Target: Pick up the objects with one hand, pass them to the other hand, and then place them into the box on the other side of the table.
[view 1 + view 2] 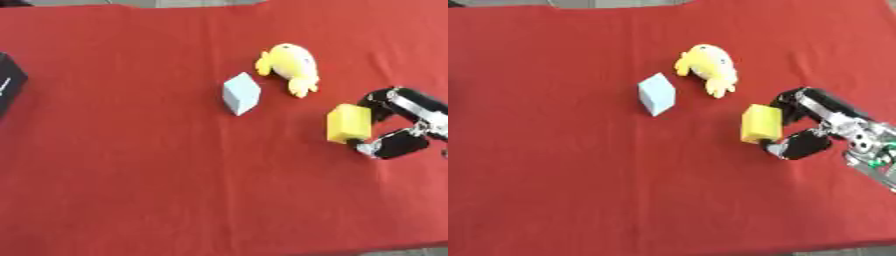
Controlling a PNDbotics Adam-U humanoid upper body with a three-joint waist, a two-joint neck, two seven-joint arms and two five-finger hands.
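Right hand point(802, 127) pinches a yellow rectangular block point(761, 124) with rounded edges.

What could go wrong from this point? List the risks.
1. The right hand pinches the yellow block only at one edge, so the block may twist or slip out during the pass.
2. The left hand is out of view, and the black box sits at the far left edge, so the block must travel across the whole red cloth.
3. The yellow plush toy and blue block lie close by; a low sweep could knock them.
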